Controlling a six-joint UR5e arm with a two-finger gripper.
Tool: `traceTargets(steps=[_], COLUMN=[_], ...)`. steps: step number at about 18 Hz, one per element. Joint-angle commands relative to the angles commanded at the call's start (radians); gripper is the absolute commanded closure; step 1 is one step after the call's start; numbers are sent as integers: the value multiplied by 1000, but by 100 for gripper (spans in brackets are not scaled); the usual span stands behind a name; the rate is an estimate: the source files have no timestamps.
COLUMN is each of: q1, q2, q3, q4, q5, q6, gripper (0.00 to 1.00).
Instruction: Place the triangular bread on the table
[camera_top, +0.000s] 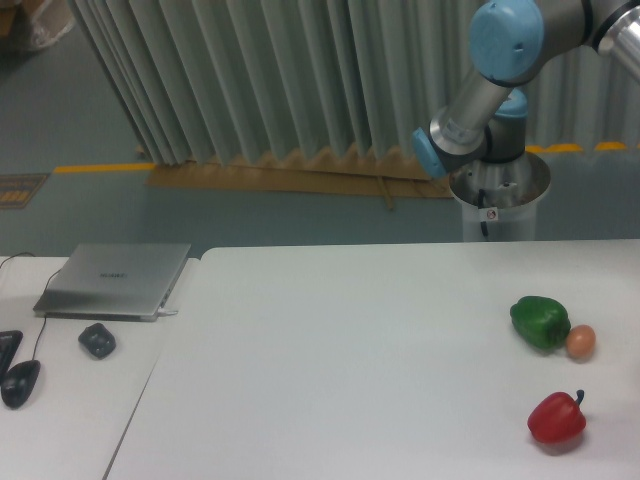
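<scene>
The triangular bread is not in view. The wide white table (350, 360) fills the lower middle and right of the camera view. Only the arm's grey links and blue joints (480, 100) show at the upper right, running out of the frame's top right corner. The gripper itself is out of view, so whether it holds anything cannot be seen.
A green pepper (540, 322) lies at the table's right with a small orange-brown egg-like ball (581, 342) touching it. A red pepper (557, 419) lies nearer the front. On the left desk (70, 400) are a closed laptop (115, 280), mice and a cable.
</scene>
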Motion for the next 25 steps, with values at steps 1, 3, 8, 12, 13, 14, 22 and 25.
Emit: traceTargets(steps=[1,3,8,12,13,14,22,25], q1=[5,14,25,35,35,34,-47,-92], q2=[11,22,58,115,132,147,196,195], q3=[-3,-6,-14,-44,-52,-55,-57,-58], q4=[-18,-40,-120,-184,-198,-216,-281,-278], q5=[-18,-23,-23,-41,-49,-61,-89,-78], q6=[0,-5,-8,-8,-8,-9,-149,-172], gripper=[71,71,71,71,71,71,70,70])
